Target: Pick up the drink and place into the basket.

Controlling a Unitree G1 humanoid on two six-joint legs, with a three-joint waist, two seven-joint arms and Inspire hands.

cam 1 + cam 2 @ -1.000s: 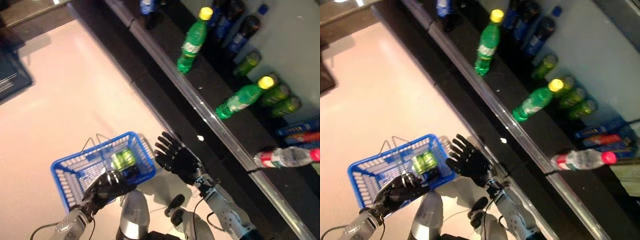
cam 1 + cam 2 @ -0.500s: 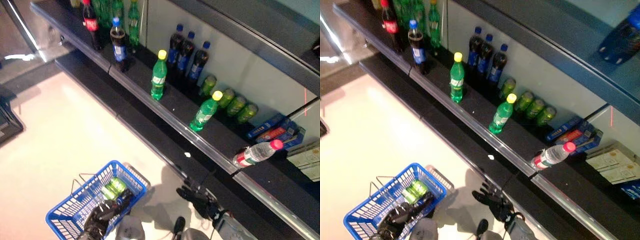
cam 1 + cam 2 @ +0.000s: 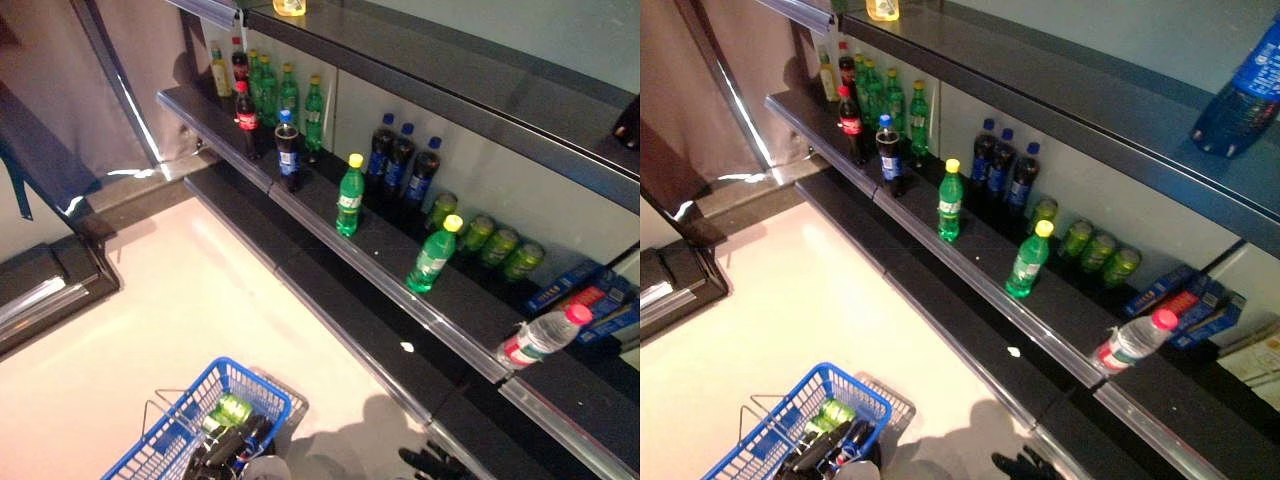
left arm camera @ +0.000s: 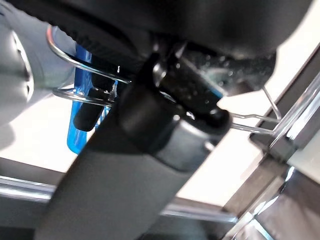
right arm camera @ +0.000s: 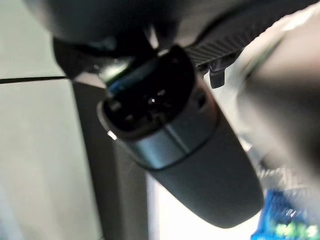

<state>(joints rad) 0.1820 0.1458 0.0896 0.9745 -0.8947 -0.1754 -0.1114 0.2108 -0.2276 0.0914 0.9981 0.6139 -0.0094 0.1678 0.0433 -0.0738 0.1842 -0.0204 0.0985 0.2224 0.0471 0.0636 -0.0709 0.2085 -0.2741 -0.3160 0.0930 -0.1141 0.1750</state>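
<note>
Already a green drink can (image 3: 232,409) lies in the blue basket (image 3: 262,396), whose wire handle (image 4: 80,70) the left robot hand (image 3: 222,447) grips; the right robot hand (image 3: 432,464) hangs relaxed, empty. More drinks wait on the shelf (image 3: 400,280).

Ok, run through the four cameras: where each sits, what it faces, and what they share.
Left eye view: on the head, looking down at the shelf of drinks and the blue basket; the left hand is at the basket, the right hand at the bottom edge.
Right eye view: beside it, same scene, slightly shifted.
Left wrist view: along the left hand, whose dark bulk fills it, facing the basket's wire handle.
Right wrist view: along the right hand; the basket shows in a corner.
All share the basket.
</note>
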